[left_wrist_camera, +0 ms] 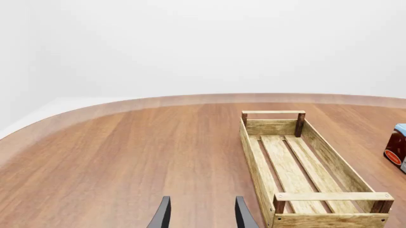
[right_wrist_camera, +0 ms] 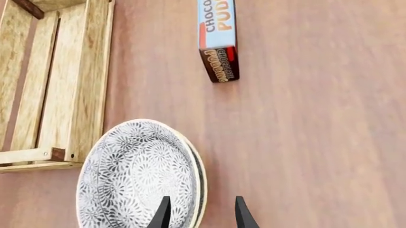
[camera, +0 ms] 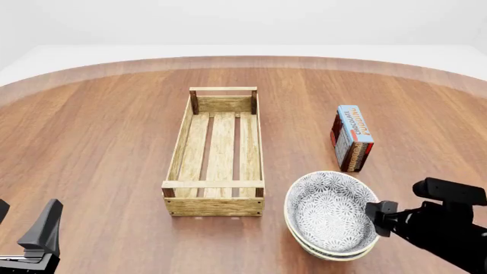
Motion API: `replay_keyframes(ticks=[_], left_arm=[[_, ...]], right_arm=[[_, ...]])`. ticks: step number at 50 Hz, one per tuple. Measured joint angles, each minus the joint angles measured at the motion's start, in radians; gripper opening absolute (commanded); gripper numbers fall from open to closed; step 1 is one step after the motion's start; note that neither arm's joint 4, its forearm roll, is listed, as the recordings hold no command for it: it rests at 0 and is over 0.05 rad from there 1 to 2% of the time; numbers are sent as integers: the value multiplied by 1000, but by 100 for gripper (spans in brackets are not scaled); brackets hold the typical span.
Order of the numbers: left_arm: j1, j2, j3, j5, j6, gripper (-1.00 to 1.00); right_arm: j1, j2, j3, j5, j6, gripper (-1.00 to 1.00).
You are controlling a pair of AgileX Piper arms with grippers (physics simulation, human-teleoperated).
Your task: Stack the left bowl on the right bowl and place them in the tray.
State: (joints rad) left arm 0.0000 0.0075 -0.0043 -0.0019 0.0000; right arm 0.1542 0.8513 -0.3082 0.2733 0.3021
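Observation:
Two grey-patterned bowls sit nested, the upper bowl (camera: 329, 210) inside the lower bowl (camera: 335, 254), on the table to the right of the tray's near end. The tray (camera: 177, 149) is a long light-wood crate with nothing in it. My right gripper (camera: 377, 219) is open at the stack's right rim. In the right wrist view its fingers (right_wrist_camera: 163, 214) straddle the rim of the bowls (right_wrist_camera: 136, 175). My left gripper (camera: 24, 222) stands open at the near left, far from the bowls. In its wrist view the left gripper (left_wrist_camera: 201, 216) holds nothing, with the tray (left_wrist_camera: 254, 156) beside it.
A blue-and-red chocolate pudding carton (camera: 352, 137) stands behind the bowls, right of the tray; the carton (right_wrist_camera: 217, 33) and the tray's rail (right_wrist_camera: 89, 71) also show in the right wrist view. The carton's edge (left_wrist_camera: 397, 148) shows in the left wrist view.

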Motion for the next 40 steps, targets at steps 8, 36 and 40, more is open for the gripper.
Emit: replay_keyframes(ticks=[8, 36, 40], left_arm=[[0, 0, 0, 0, 0, 100], [0, 0, 0, 0, 0, 100], [0, 0, 0, 0, 0, 100]], right_arm=[[25, 77, 31, -91, 21, 100], [77, 261, 98, -303, 72, 100], [82, 283, 104, -330, 78, 100]])
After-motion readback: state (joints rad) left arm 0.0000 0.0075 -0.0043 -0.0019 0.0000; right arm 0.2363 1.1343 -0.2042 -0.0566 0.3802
